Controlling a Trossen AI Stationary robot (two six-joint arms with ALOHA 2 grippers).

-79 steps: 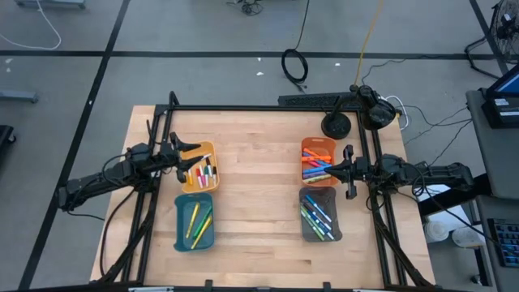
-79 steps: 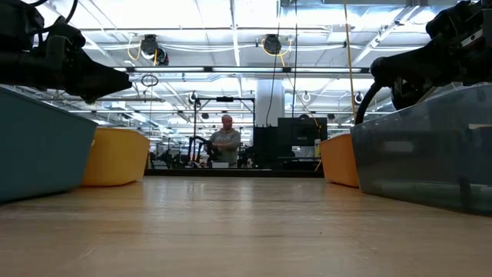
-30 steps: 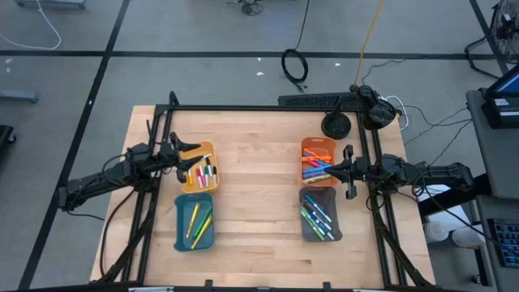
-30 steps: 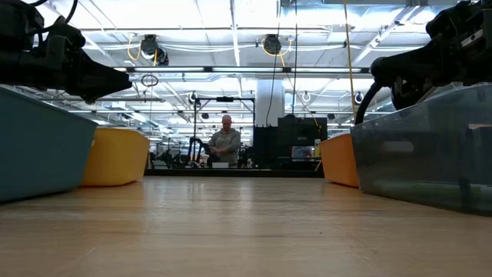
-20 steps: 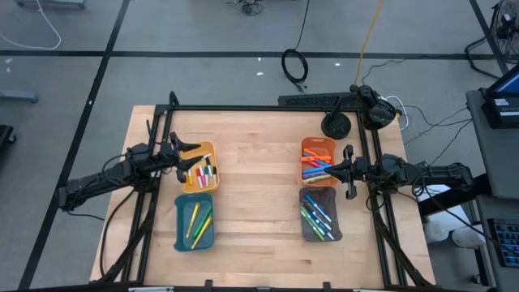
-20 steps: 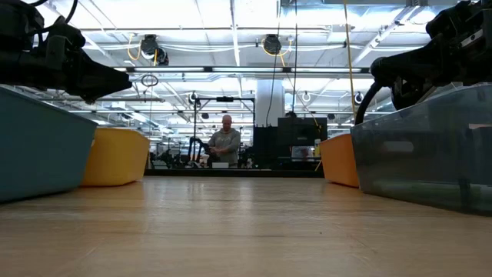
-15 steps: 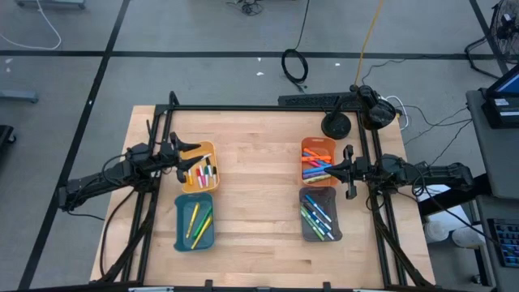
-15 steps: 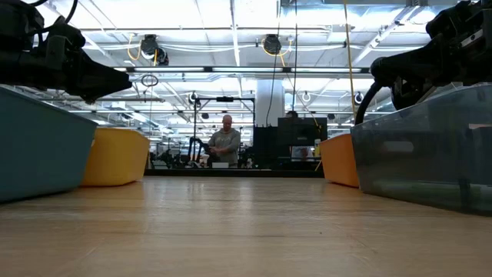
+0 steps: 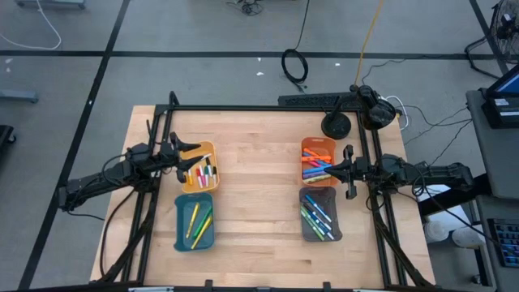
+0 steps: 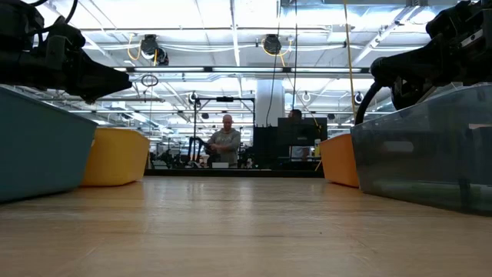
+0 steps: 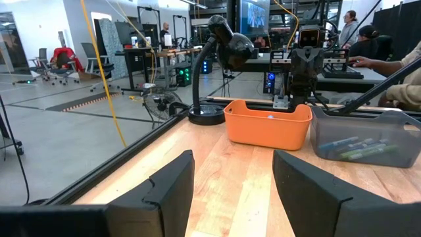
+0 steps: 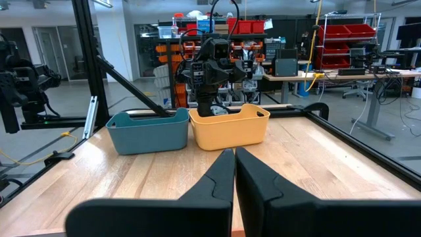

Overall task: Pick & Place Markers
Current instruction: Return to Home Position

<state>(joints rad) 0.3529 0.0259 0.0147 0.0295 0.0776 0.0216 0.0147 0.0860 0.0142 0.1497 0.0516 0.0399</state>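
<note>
The markers lie in four trays: a yellow tray (image 9: 199,168) and a teal tray (image 9: 195,221) on the left, an orange tray (image 9: 317,161) and a clear grey tray (image 9: 319,214) on the right. My left gripper (image 9: 188,157) hovers level over the yellow tray's left rim. It is open (image 11: 233,191) and has nothing between its fingers. My right gripper (image 9: 330,170) hovers level above where the orange and grey trays meet. It is shut (image 12: 235,176) on nothing.
A black desk lamp base (image 9: 336,126) stands at the far right, and a black frame rail (image 9: 268,108) runs around the table. Bare wood (image 9: 255,186) lies between the two pairs of trays. A person (image 10: 225,142) stands in the room beyond the table.
</note>
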